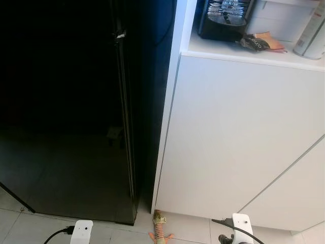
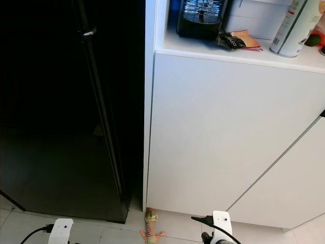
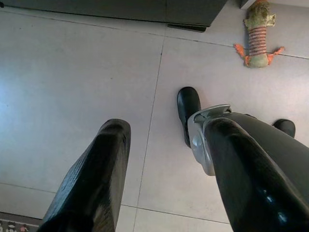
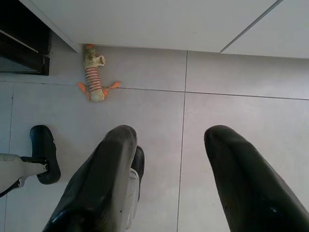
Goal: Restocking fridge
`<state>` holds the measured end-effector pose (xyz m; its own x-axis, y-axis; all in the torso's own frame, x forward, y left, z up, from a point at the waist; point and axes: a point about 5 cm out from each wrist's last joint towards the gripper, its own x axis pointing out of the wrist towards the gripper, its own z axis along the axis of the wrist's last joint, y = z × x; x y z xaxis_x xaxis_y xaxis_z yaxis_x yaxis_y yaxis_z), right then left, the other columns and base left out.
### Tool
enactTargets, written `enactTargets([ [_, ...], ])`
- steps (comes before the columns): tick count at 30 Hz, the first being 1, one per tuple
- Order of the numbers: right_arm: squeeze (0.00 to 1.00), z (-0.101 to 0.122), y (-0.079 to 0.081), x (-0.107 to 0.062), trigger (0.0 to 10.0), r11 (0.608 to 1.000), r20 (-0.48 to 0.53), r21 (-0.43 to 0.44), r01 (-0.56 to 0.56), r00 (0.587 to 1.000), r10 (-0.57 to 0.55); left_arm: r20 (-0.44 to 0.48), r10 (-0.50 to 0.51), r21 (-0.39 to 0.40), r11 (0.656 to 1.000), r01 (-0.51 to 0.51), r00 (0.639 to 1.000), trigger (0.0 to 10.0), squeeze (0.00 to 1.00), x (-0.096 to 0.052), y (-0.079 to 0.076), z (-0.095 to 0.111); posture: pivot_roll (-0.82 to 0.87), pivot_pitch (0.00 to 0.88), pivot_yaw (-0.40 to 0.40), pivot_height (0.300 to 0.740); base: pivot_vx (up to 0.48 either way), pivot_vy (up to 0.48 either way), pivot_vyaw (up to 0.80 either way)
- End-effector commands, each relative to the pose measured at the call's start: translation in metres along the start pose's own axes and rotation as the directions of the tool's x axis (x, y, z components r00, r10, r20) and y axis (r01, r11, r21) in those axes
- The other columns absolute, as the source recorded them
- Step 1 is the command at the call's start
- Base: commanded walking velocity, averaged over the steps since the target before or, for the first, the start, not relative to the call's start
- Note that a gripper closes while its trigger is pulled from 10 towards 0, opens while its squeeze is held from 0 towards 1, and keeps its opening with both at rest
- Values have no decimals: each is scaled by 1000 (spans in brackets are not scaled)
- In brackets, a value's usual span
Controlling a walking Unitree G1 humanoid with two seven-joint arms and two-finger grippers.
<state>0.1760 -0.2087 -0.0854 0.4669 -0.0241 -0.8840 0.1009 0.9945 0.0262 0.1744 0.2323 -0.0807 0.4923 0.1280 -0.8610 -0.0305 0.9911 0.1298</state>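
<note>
Approach is the step you are in, as I judge it: you stand facing the tall black fridge [image 1: 66,112], whose glossy doors are closed, with a vertical seam between them and a small pale tag near its top. Just beside it, to your right, runs a white flat-fronted cabinet [image 1: 238,137] with a white counter ledge above. On that ledge sit a black appliance with a clear front [image 2: 199,18], a crumpled dark snack packet [image 2: 234,40] and a tall white canister [image 2: 292,28].

Both arms hang low and idle. Your left gripper [image 3: 166,179] points at the pale tiled floor [image 3: 72,77] with its two black fingers spread apart and nothing between them. Your right gripper [image 4: 169,179] is likewise released and empty above the tiles. A small striped plush toy with orange feet [image 4: 94,72] lies on the floor at the foot of the cabinet, near the fridge corner.

Nothing to restock is in either gripper, so next you likely need either to fetch goods or to raise an arm to the door seam and pull a door open. Mind the toy underfoot as you step in.
</note>
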Motion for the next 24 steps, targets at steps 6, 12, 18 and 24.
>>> enactTargets([
  [6,0,6,-3,0,10000,1000,11,-7,9,1000,-9,-10,-2,2,1000,2,1000,10000,0,0,-1,0,-56,0,-89,740,0,0,0],
  [12,0,5,-3,0,10000,999,22,30,13,1000,-14,-12,-4,7,1000,4,1000,10000,0,0,-1,0,-56,0,-89,740,0,0,0],
  [18,0,5,-2,0,10000,1000,22,26,11,1000,-11,-23,-2,-8,1000,2,1000,10000,0,0,-1,-2,-56,0,-89,740,0,0,0],
  [24,0,6,-3,0,10000,1000,14,13,10,1000,-10,-36,0,-4,1000,0,999,10000,0,0,-1,-2,-55,0,-89,740,0,0,0],
])
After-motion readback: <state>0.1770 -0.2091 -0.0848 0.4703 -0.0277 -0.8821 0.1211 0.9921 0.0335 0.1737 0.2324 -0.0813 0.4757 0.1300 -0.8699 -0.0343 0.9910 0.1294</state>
